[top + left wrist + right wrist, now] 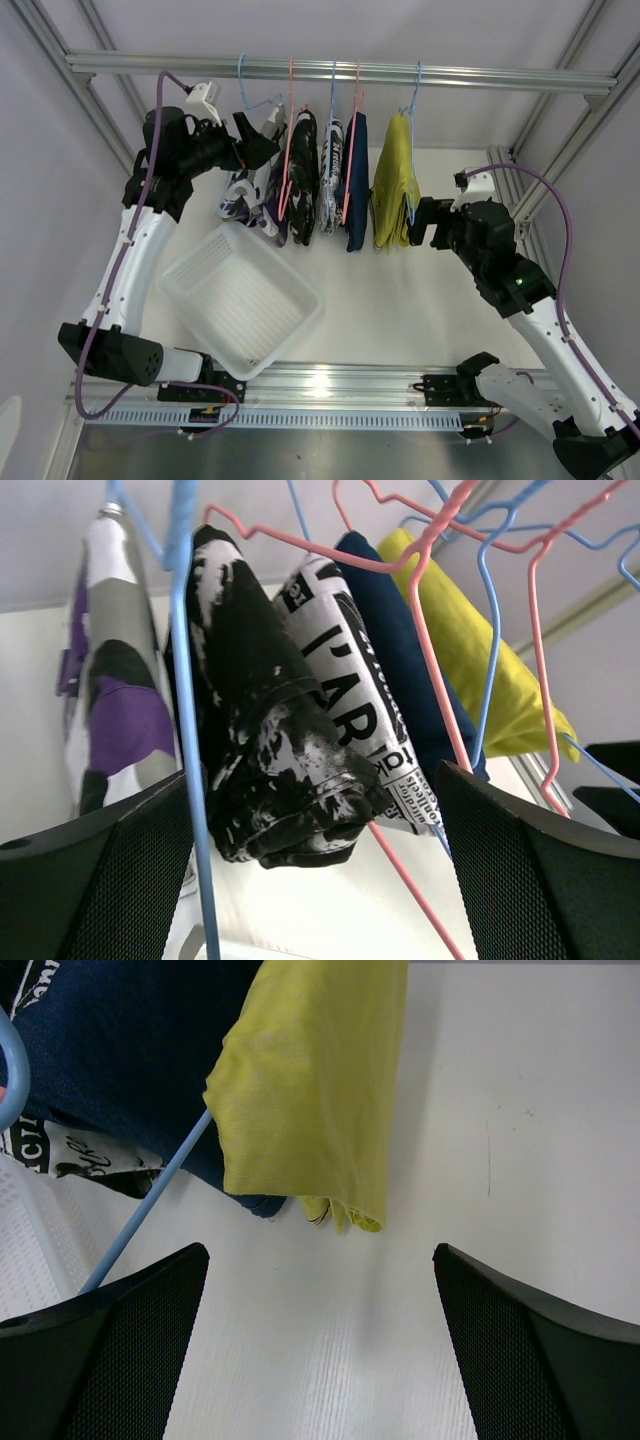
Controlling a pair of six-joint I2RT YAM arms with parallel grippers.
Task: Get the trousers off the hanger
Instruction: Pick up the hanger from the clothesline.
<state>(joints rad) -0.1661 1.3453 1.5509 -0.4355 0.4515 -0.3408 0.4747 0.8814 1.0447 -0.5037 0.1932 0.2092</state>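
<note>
White table (400, 290), left hand (262, 140) aloft, agape

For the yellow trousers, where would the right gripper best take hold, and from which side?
Probably grip the yellow trousers at their hanging lower fold, from the right. They are the outermost pair, draped over a blue hanger, with the navy pair close on their left; the open right gripper faces their free side.

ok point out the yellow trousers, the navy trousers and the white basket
yellow trousers (393, 190): top external view, middle of the hanging fold
navy trousers (360, 200): top external view, middle of the cloth
white basket (240, 295): top external view, bare mesh floor
</note>
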